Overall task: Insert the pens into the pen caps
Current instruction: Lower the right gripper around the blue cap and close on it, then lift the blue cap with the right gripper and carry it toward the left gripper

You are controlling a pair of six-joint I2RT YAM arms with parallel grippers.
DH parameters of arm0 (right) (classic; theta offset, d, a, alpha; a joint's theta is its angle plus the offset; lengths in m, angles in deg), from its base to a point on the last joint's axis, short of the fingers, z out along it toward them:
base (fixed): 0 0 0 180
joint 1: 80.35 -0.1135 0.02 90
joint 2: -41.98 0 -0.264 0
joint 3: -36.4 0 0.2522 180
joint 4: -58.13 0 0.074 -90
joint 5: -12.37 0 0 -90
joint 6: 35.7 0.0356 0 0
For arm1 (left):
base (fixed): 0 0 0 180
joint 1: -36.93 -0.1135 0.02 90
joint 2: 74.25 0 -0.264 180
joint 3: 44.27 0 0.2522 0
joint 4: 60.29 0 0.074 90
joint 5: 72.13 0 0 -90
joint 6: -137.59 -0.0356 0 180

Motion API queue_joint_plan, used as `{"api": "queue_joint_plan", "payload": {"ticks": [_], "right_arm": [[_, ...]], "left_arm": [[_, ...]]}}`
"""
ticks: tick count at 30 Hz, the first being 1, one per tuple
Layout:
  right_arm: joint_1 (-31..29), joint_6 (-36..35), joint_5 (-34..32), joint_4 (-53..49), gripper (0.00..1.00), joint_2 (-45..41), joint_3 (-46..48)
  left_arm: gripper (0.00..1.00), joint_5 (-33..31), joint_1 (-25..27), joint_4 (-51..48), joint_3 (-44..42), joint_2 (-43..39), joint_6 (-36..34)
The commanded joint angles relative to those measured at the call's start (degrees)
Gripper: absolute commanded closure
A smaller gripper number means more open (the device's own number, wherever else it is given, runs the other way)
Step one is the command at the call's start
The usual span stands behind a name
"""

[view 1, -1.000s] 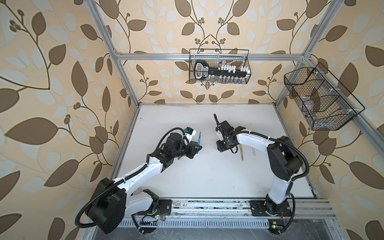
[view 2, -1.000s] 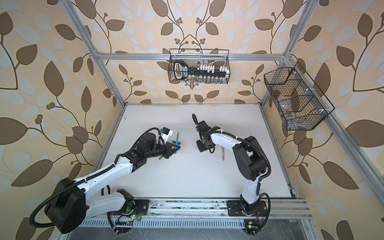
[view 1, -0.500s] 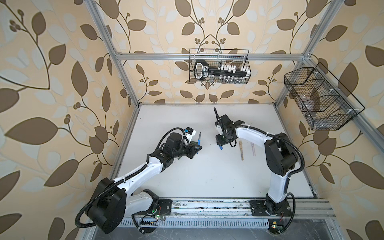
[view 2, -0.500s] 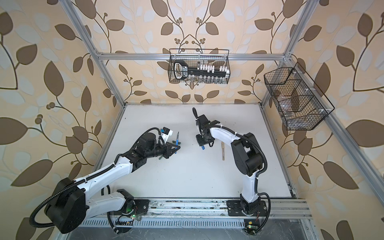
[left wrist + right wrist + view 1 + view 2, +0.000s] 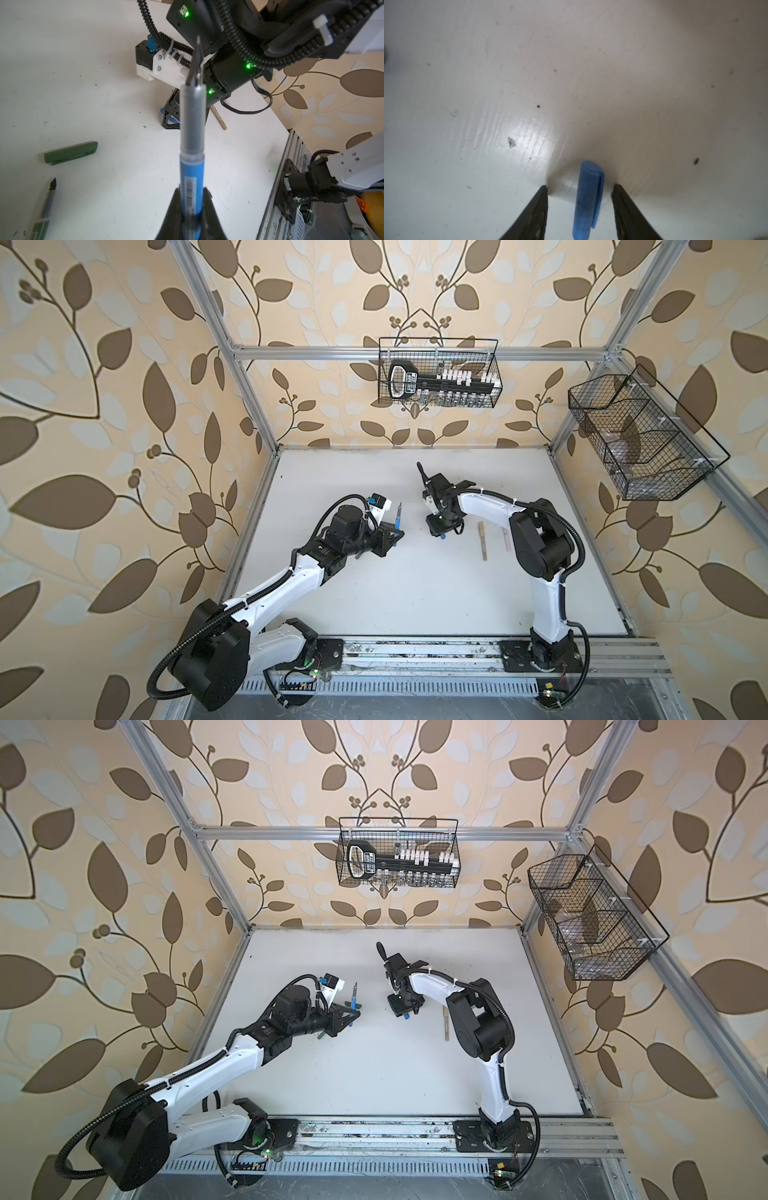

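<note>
Only the right wrist view shows us the right gripper (image 5: 580, 186) open astride the blue cap (image 5: 588, 197), which lies flat on the table (image 5: 529, 83) with a gap at each fingertip (image 5: 544, 193); both top views give just a blue sliver at its six o'clock. The left wrist view alone shows the green cap (image 5: 70, 153) and green pen (image 5: 47, 199) lying apart; the left gripper (image 5: 192, 216) is clamped on the blue pen (image 5: 192, 166). Since a second ago the right gripper has slid toward nine o'clock, away from the tan pen (image 5: 482, 539); the left gripper has held.
</note>
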Motion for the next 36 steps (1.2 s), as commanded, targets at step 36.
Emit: {"api": "queue_joint_plan", "payload": {"ticks": [36], "right_arm": [[4.13,7.02,15.95,26.82,0.85,-25.01,24.95]], "left_arm": [[1.00,-0.39,4.20,1.67,2.96,6.65,-3.08]]}}
